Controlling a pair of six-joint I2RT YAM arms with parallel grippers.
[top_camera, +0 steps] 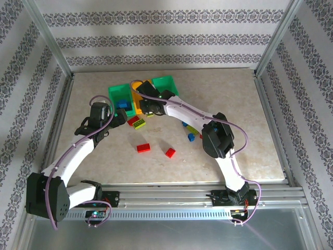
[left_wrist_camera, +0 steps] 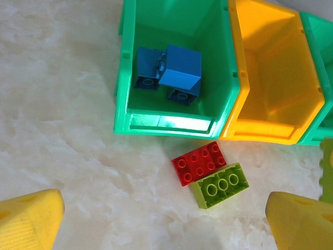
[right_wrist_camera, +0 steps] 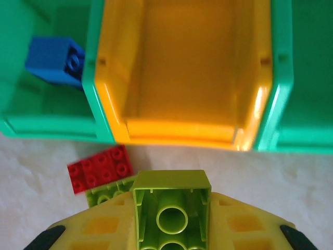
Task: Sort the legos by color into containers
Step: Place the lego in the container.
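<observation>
While the left green bin [left_wrist_camera: 125, 78], the orange-yellow bin [left_wrist_camera: 239, 99] and the right green bin [left_wrist_camera: 328, 67] stand pressed wall to wall at the far left-centre of the bench [top_camera: 250, 104], their near lips make one straight edge. Just on the near side of the orange-yellow lip, the right pincer [right_wrist_camera: 171, 224] is clenched on a lime brick [right_wrist_camera: 171, 203], its hollow underside toward the wrist camera. The left pincer [left_wrist_camera: 165, 221] hangs released, fingers wide, near the left green bin, which holds blue bricks [left_wrist_camera: 179, 67]. Close before the lips, a red brick [left_wrist_camera: 199, 162] and a second lime brick [left_wrist_camera: 221, 185] lie touching. Nearer me, a loose red brick [top_camera: 143, 148] and another red brick [top_camera: 170, 152] lie well apart from the bins, and a blue brick [top_camera: 191, 137] sits by the right forearm. Bare marbled surface runs right to the aluminium frame [top_camera: 268, 52], with patterned wallpaper [top_camera: 156, 21] behind.
</observation>
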